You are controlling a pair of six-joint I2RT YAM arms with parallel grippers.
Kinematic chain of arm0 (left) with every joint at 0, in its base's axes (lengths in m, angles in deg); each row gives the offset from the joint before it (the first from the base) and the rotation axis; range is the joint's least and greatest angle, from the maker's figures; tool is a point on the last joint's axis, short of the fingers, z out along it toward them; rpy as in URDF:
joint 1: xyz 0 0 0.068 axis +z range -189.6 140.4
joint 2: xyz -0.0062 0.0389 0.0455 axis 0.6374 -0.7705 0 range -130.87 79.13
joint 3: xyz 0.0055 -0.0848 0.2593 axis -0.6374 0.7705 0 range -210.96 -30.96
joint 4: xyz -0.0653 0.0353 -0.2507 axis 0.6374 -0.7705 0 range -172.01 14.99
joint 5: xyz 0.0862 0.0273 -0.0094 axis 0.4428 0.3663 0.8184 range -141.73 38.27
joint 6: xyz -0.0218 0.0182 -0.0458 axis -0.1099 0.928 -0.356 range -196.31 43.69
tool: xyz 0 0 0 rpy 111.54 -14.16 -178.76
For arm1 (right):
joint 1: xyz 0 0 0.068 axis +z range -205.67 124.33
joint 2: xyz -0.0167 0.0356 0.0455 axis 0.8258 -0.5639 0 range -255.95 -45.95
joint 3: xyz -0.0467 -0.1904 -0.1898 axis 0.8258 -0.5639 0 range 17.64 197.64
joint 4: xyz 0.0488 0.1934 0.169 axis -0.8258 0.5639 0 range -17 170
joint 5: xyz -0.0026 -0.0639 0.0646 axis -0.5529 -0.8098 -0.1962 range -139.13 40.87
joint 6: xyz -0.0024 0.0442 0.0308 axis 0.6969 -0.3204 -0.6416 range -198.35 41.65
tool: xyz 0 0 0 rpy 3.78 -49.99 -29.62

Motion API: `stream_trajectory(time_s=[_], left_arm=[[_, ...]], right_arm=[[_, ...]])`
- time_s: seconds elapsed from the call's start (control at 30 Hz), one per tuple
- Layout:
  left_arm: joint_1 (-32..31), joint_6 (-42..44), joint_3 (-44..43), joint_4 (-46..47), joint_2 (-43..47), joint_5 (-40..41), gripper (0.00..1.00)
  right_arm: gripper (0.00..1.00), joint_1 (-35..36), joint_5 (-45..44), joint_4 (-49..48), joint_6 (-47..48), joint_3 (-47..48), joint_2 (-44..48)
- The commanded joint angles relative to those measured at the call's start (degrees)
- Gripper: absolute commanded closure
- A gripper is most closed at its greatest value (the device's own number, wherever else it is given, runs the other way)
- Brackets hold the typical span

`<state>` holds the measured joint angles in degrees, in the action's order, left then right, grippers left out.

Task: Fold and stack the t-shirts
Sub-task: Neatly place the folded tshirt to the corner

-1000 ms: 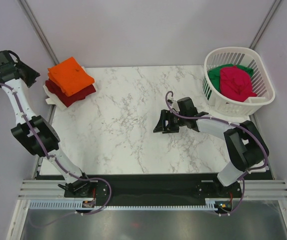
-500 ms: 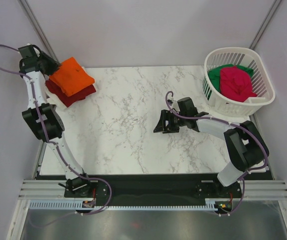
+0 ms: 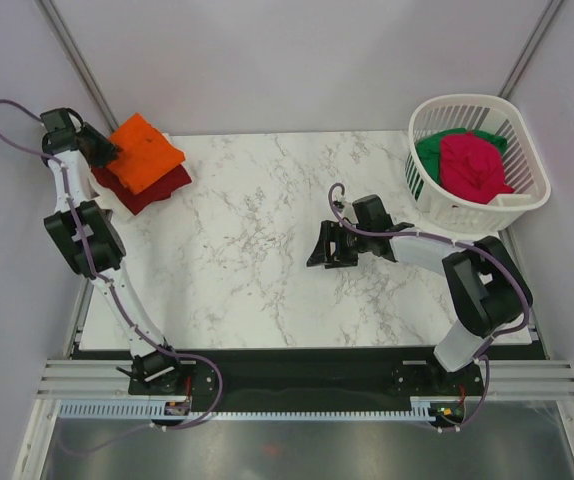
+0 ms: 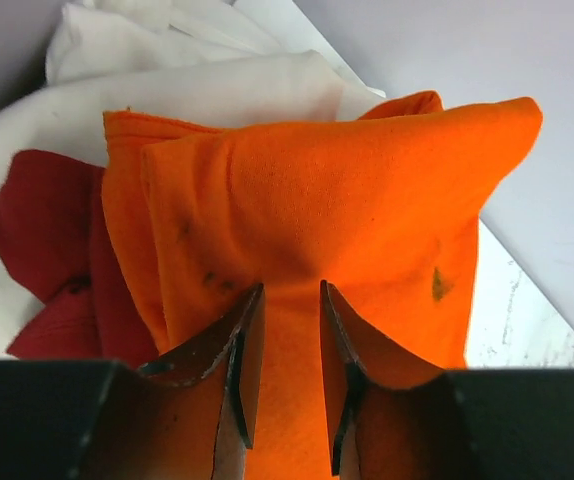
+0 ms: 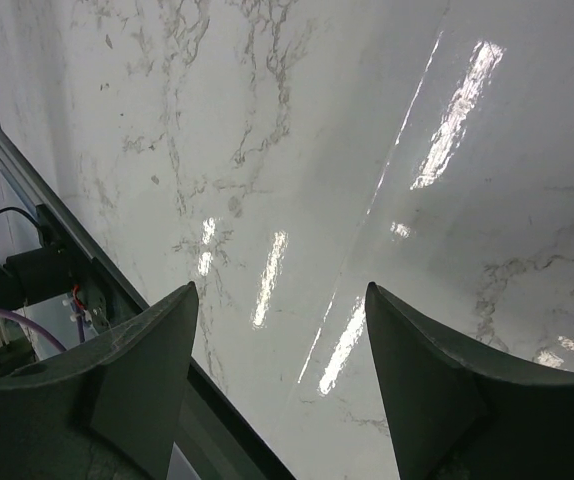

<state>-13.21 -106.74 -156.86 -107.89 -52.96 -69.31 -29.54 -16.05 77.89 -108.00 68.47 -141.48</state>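
Left gripper [image 4: 289,295], fingers nearly together on the orange shirt [image 4: 337,190], pinch unclear: press lightly, squaring it over the red shirt [image 4: 37,230]; right gripper [image 5: 279,300] gapes.

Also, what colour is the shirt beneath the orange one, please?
The shirt is dark red, clearest in the left wrist view.

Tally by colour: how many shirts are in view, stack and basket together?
Orange shirt: 1, top of stack
Dark red shirt: 1, beneath it
Pink shirt: 1, in the basket
Green shirt: 1, in the basket
White cloth under the stack: 1, not clearly a shirt
Total: 4 shirts, 5 pieces
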Motion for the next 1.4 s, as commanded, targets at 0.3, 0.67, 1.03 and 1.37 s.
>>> stream_trajectory(time_s=[0.3, 0.67, 1.03, 1.37], left_arm=[[8.32, -0.31, 1.27, 0.72, 0.95, 7.29, 0.38], [14.3, -6.47, 14.11, 0.28, 21.86, 14.43, 0.15], [13.07, -9.38, 35.62, 3.17, 53.21, 9.77, 0.0], [10.44, -7.9, 57.6, 9.07, 71.52, -11.5, 0.0]], right_arm=[[0.24, 0.24, -0.12, -0.14, 1.44, 2.78, -2.3], [0.23, 1.38, -0.21, 0.48, 1.44, 3.22, -0.54], [0.23, 3.22, -2.14, 1.62, 2.58, 3.31, 4.2], [0.21, 7.62, -2.41, -0.05, 2.76, 2.43, 12.29]])
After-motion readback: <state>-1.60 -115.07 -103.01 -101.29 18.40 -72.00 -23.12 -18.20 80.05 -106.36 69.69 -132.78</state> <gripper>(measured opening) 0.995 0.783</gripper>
